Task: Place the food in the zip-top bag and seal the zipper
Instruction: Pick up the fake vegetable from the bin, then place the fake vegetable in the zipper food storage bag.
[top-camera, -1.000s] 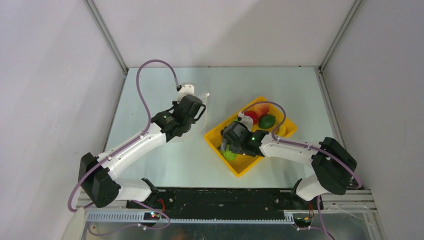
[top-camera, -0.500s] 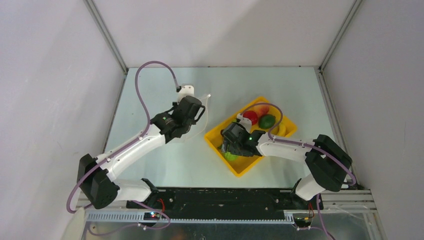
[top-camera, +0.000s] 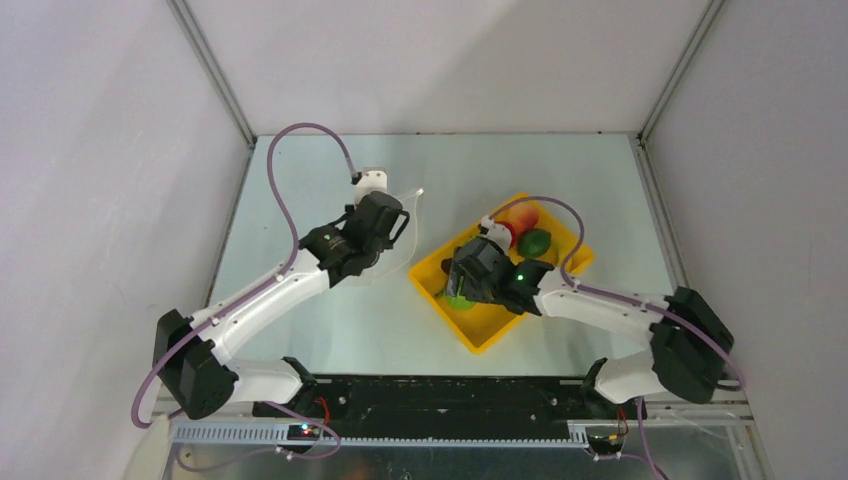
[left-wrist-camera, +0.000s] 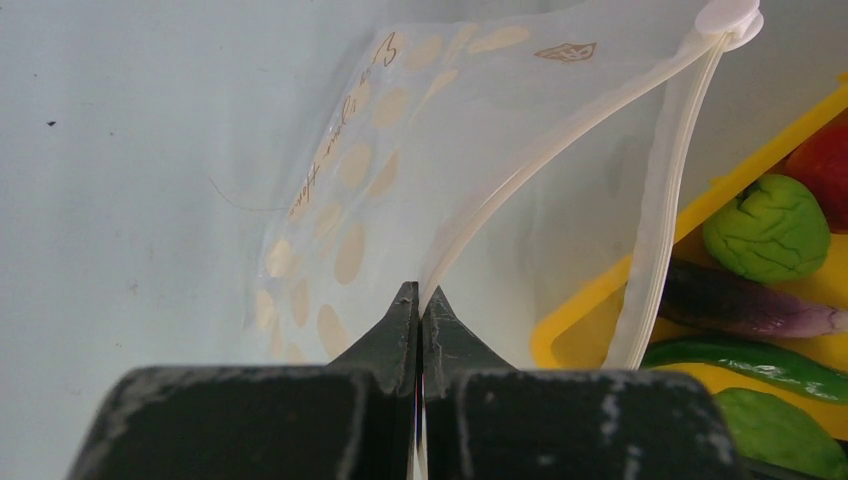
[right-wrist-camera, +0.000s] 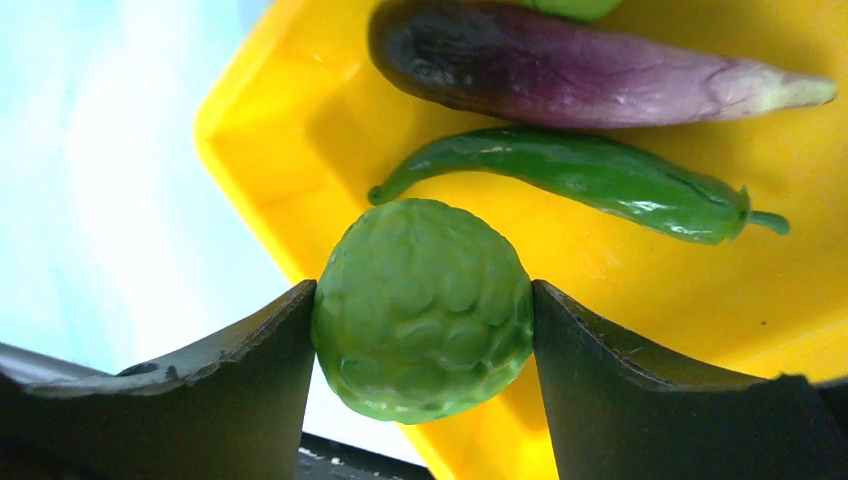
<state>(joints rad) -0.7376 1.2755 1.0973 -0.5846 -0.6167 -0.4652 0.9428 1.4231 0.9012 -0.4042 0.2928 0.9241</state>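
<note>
My left gripper (left-wrist-camera: 420, 300) is shut on the mouth edge of the clear dotted zip-top bag (left-wrist-camera: 400, 170) and holds it open; its white zipper (left-wrist-camera: 660, 200) runs along the mouth to a white slider. In the top view the bag (top-camera: 405, 215) shows beside the left gripper (top-camera: 385, 235). My right gripper (right-wrist-camera: 424, 320) is shut on a bumpy green round fruit (right-wrist-camera: 424, 305), held above the yellow tray's (right-wrist-camera: 290, 120) near corner. A purple eggplant (right-wrist-camera: 560, 65) and a green chili pepper (right-wrist-camera: 580, 180) lie in the tray. In the top view the right gripper (top-camera: 462, 290) is over the tray (top-camera: 430, 275).
A red tomato (top-camera: 505, 232), a peach (top-camera: 524, 216), another green fruit (top-camera: 534, 242) and a yellow banana (top-camera: 565, 258) sit at the tray's far end. The enclosure walls and metal frame rails stand on three sides. The arm bases are at the near edge.
My right gripper has stayed over the tray with the green fruit in it. The left gripper and bag have barely moved.
</note>
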